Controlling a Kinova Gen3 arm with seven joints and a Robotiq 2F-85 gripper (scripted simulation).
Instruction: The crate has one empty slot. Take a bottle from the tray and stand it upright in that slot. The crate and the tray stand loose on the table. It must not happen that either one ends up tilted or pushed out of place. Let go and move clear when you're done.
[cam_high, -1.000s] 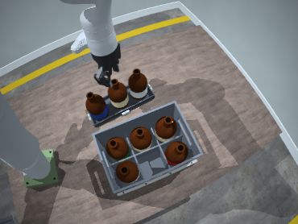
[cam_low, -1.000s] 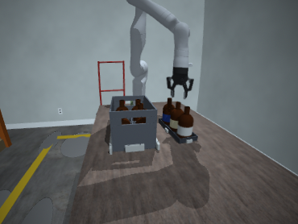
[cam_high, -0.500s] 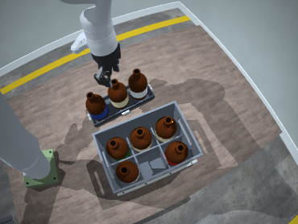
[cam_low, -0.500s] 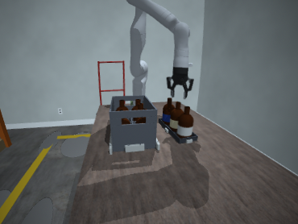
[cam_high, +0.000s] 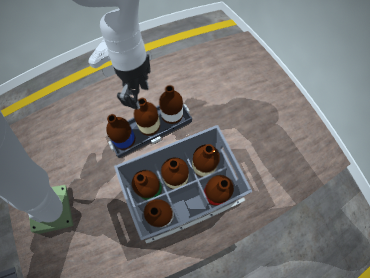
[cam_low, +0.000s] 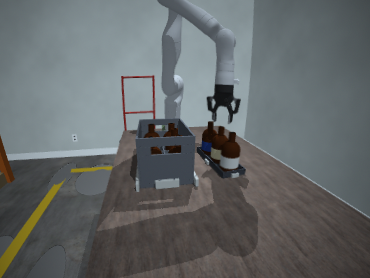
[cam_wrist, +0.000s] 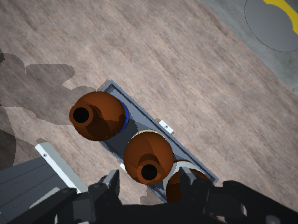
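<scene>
Claw: fingers apart, nothing btwn them; the claw (cam_high: 129, 101) (cam_low: 222, 120) (cam_wrist: 149, 178) is above the tray bottles, pointing down.
Arm: white arm (cam_high: 125, 47) (cam_low: 225, 57), reaching over the desk (cam_high: 225, 75) (cam_low: 300, 225) (cam_wrist: 175, 65).
Tray: dark tray (cam_high: 172, 131) (cam_low: 210, 162) (cam_wrist: 150, 117), on desk, far side of crate in top view, right of it in ext. view.
Tray btls: 3, all upright, in a row. L to R in top view: blue-label bottle (cam_high: 119, 130) (cam_low: 208, 137) (cam_wrist: 100, 117), cream-label bottle (cam_high: 146, 117) (cam_low: 218, 147) (cam_wrist: 148, 155), white-label bottle (cam_high: 171, 105) (cam_low: 230, 152) (cam_wrist: 180, 193).
Crate: gray crate (cam_high: 167, 147) (cam_low: 165, 167) (cam_wrist: 30, 175), on desk, near tray, 5 of 6 slots full.
Crate btls (top view): 3 in far row, incl. green-label bottle (cam_high: 146, 184) at far left; near row has a bottle (cam_high: 158, 213) at left & red-label bottle (cam_high: 219, 190) at right.
Empty slot: near row, mid. slot (cam_high: 187, 205), btwn those 2.
Base: green plate (cam_high: 62, 192), left of crate in top view.
</scene>
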